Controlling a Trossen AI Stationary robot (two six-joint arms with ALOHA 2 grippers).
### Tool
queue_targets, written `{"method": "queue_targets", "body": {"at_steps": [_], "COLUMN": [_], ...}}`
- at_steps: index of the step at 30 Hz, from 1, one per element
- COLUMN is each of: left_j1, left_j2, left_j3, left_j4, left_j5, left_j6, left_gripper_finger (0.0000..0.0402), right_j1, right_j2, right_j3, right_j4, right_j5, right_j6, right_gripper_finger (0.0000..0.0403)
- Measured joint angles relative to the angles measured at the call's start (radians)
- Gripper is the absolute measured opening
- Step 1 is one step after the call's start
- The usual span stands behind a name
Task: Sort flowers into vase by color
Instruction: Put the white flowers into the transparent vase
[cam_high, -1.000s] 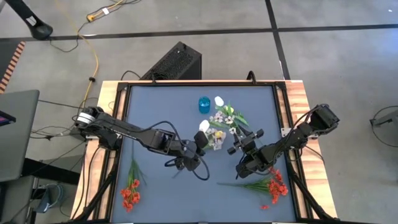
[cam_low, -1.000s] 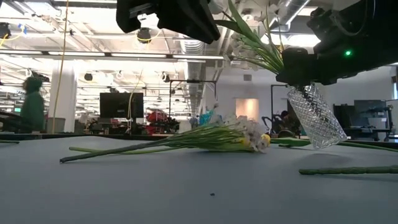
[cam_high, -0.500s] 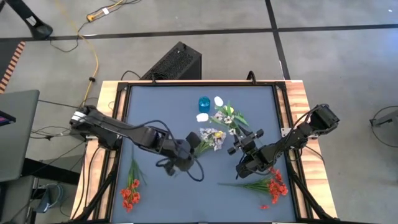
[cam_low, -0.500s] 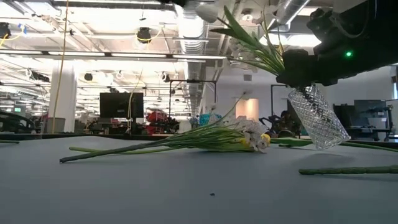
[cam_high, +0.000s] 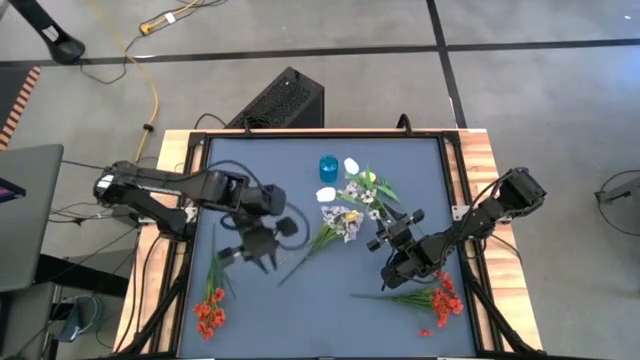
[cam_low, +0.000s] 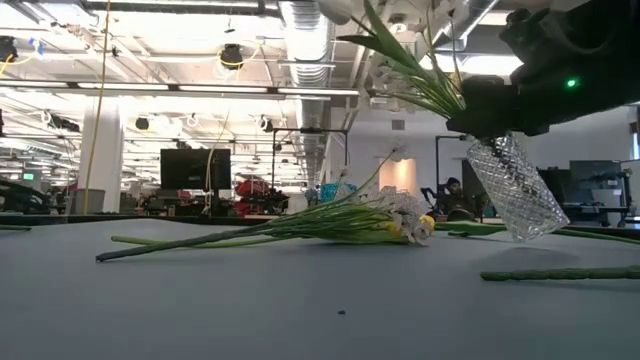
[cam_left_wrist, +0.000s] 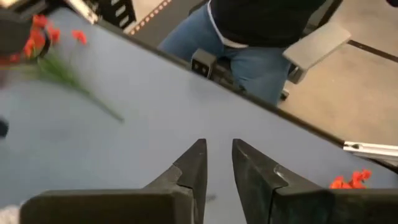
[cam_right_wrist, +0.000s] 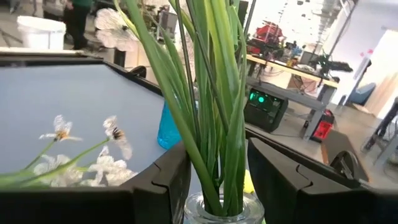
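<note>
Bare desk (cam_high: 260, 300) lies open beneath my left gripper (cam_high: 255, 250), between the red flowers (cam_high: 209, 308) at the near left and the loose bunch (cam_high: 335, 225) at the centre. My right gripper (cam_high: 392, 243), the vase (cam_low: 517, 190) and the red bunch (cam_high: 440, 298) block the right side.

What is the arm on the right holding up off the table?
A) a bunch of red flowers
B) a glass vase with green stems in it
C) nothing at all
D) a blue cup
B: the right gripper is clamped on a glass vase, tilted above the table, with green stems in it.
</note>
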Motion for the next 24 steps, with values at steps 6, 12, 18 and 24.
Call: {"method": "queue_targets", "body": {"at_steps": [6,12,18,24], "left_j1": [0.144,0.259,0.233,0.197], "left_j2": [-0.018,-0.070,-0.078,-0.077], "left_j3": [-0.132,-0.415,-0.470,-0.470], "left_j4": [0.026,0.536,0.667,0.641], "left_j5": [0.080,0.138,0.004,0.001], "left_j6": [0.018,-0.295,-0.409,-0.384], "left_gripper_finger": [0.0025,0.0003,0.0000,0.0000], "right_j1": [0.065,0.125,0.191,0.228], "right_j2": [-0.046,-0.162,-0.311,-0.492], "right_j3": [0.000,0.000,0.000,-0.017], "right_j4": [0.002,-0.102,-0.196,-0.110], "right_j5": [0.030,-0.034,-0.304,-0.660], "right_j6": [-0.068,-0.095,-0.217,-0.390], "right_gripper_finger": [0.0173,0.0173,0.0173,0.0173]}}
